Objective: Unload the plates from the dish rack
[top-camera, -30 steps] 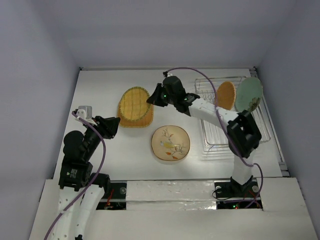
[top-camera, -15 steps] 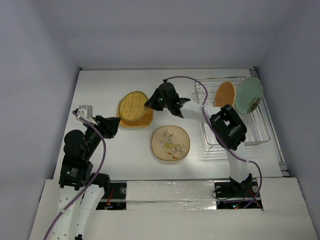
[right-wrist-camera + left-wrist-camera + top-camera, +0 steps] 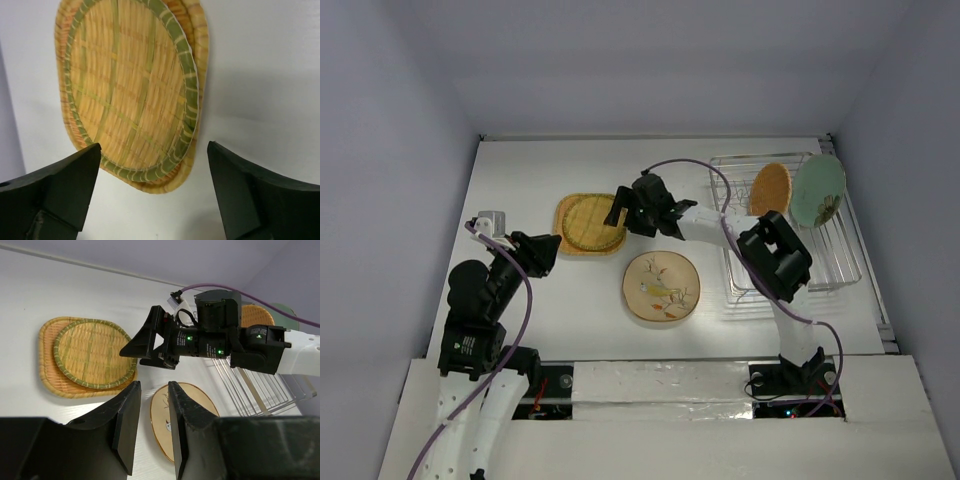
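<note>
Surface: white table point(image 3: 520, 170), pale walls all round.
Right pincer point(image 3: 620, 208): hung low over the checked plate point(image 3: 590, 218), jaws spread wide, nothing held.
Checked plate: laid flat right under that pincer, stacked on the square plate point(image 3: 46, 372), whose rim peeks out around it.
Left pincer point(image 3: 552, 247): parked well off to the far side of the stack, fingers only a narrow gap apart, nothing gripped.
Not yet unloaded: round plate point(image 3: 771, 190) and green plate point(image 3: 817, 190), stood on edge in the rack point(image 3: 840, 255), well behind the right pincer along its own arm. Cream plate point(image 3: 661, 285) is flat on the table, off to one side of it.
Step, best guess: drop-off looks done, so a clean retreat is called for.
How it's done well: jaws kept wide and lifted straight up before any swing back, so the rim isn't clipped and the stack isn't dragged.
Heads up: the round plate is probably best pulled upward along the dividers, not sideways, since the green plate sits just beside it and could get knocked.
</note>
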Tool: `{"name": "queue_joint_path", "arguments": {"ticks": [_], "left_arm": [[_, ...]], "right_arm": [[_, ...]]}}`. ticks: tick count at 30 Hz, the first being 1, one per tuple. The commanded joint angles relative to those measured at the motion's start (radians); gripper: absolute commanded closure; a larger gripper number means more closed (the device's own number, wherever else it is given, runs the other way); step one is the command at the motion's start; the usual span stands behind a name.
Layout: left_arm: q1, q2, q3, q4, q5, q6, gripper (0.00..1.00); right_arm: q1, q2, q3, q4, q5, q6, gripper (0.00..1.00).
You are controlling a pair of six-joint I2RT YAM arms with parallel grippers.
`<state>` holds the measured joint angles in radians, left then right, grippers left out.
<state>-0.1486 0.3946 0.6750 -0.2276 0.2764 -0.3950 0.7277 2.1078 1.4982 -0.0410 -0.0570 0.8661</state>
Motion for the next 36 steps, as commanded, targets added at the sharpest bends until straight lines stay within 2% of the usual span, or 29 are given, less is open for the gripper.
{"name": "queue_joint_path", "arguments": {"ticks": [1, 5, 7, 8, 9, 12, 13, 16, 17, 19, 20, 21, 23, 24, 27, 29, 33, 36], "left_arm": [[0.007, -0.014, -0.011, 0.053, 0.007, -0.002, 0.74], [0.007, -0.019, -0.011, 0.053, 0.006, -0.002, 0.74], [0.007, -0.02, -0.011, 0.054, 0.006, -0.001, 0.74], [0.007, -0.02, -0.011, 0.053, 0.006, -0.002, 0.74], [0.007, -0.023, -0.011, 0.054, 0.006, -0.002, 0.74], [0.007, -0.026, -0.012, 0.054, 0.004, -0.004, 0.75], [0.007, -0.025, -0.012, 0.054, 0.004, -0.004, 0.75], [0.007, -0.034, -0.012, 0.053, 0.001, -0.004, 0.85], [0.007, -0.036, -0.012, 0.054, 0.001, -0.004, 0.92], [0.007, -0.043, -0.014, 0.051, -0.011, -0.004, 0.98], [0.007, -0.045, -0.014, 0.051, -0.013, -0.005, 1.0], [0.007, -0.045, -0.014, 0.051, -0.009, -0.005, 1.0], [0.007, -0.045, -0.014, 0.056, 0.0, -0.004, 1.0], [0.007, -0.045, -0.015, 0.056, 0.001, -0.005, 0.99], [0.007, -0.043, -0.014, 0.056, 0.003, -0.005, 0.86], [0.007, -0.046, -0.014, 0.053, 0.003, -0.004, 0.79], [-0.002, -0.051, -0.012, 0.05, 0.0, -0.004, 0.77], [-0.002, -0.046, -0.012, 0.051, 0.001, -0.004, 0.77]], "right_arm": [[0.03, -0.051, 0.073, -0.123, 0.092, -0.102, 0.06], [0.03, -0.123, 0.042, -0.163, 0.172, -0.154, 0.05], [0.03, -0.186, 0.025, -0.197, 0.223, -0.18, 0.1], [0.03, -0.213, 0.017, -0.209, 0.244, -0.214, 0.17], [0.03, -0.245, 0.008, -0.221, 0.313, -0.228, 0.48], [0.012, -0.411, -0.052, -0.269, 0.464, -0.286, 1.0], [-0.022, -0.501, -0.071, -0.289, 0.494, -0.3, 1.0], [-0.109, -0.633, -0.163, -0.342, 0.577, -0.346, 1.0], [-0.184, -0.719, -0.193, -0.35, 0.594, -0.364, 1.0], [-0.272, -0.796, -0.28, -0.368, 0.631, -0.384, 0.99], [-0.356, -0.859, -0.305, -0.372, 0.637, -0.409, 0.87], [-0.396, -0.883, -0.35, -0.373, 0.651, -0.418, 0.58], [-0.498, -0.923, -0.381, -0.373, 0.655, -0.449, 0.34], [-0.529, -0.924, -0.392, -0.37, 0.636, -0.458, 0.26], [-0.628, -0.882, -0.411, -0.335, 0.525, -0.475, 0.26], [-0.651, -0.847, -0.409, -0.309, 0.502, -0.475, 0.29], [-0.674, -0.769, -0.401, -0.252, 0.421, -0.475, 0.4], [-0.674, -0.703, -0.377, -0.234, 0.425, -0.48, 0.51]]}}
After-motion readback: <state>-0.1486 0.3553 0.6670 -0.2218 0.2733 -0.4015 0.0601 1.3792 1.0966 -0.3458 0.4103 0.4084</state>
